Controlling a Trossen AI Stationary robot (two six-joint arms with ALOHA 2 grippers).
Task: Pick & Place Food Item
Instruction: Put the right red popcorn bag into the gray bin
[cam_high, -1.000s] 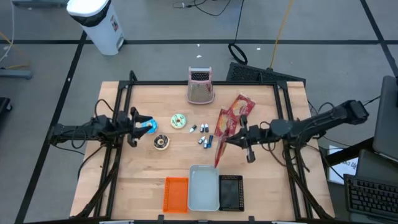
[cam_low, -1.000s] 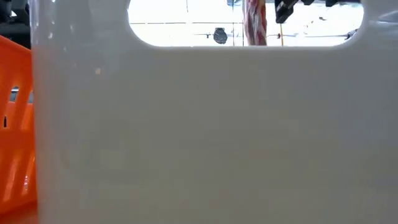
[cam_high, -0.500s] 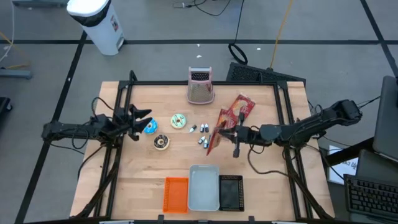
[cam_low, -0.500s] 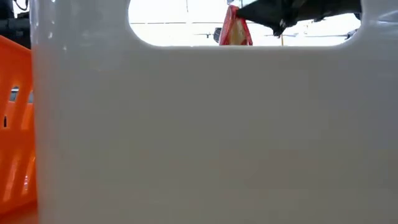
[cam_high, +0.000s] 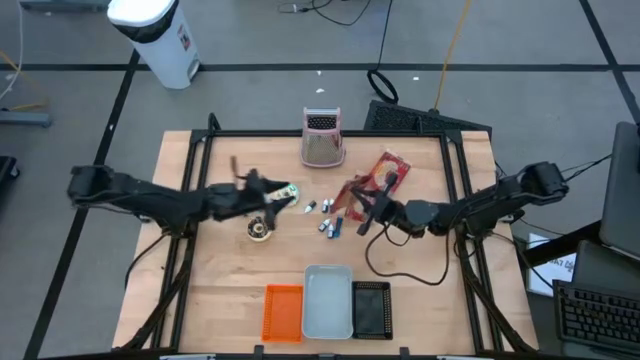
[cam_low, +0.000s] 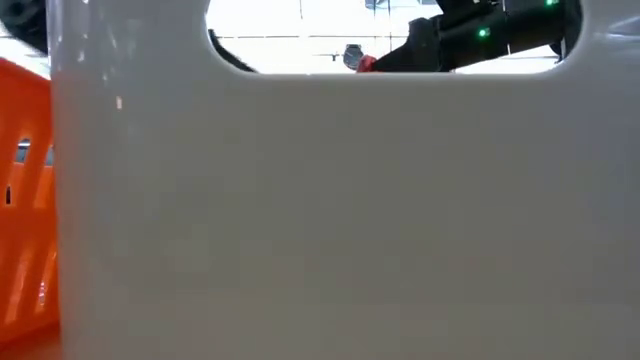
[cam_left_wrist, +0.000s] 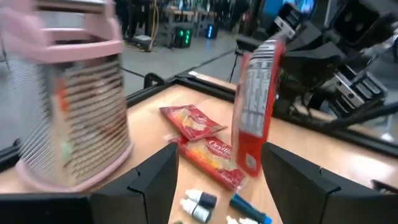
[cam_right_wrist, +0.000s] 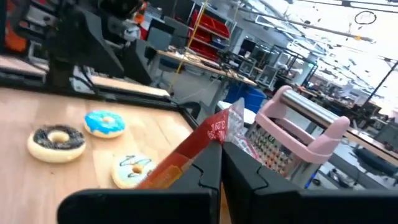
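Carry step: right gripper (cam_high: 366, 212) clamped on red crinkly snack packet (cam_high: 350, 196), held above mid-table by the pink box grater (cam_high: 322, 136). Left gripper (cam_high: 285, 198), fingers apart and empty, reaches over the doughnuts. Next, I'd say: left gripper takes packet, then right releases.

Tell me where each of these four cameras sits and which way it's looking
High: overhead, looking down; table, both arms.
Low: tabletop level, behind white bin; one arm above its cutout.
Left wrist: faces pink grater; left gripper open.
Right wrist: faces donuts; right gripper shut on red packet.
Both wrist views share the grater and that packet.
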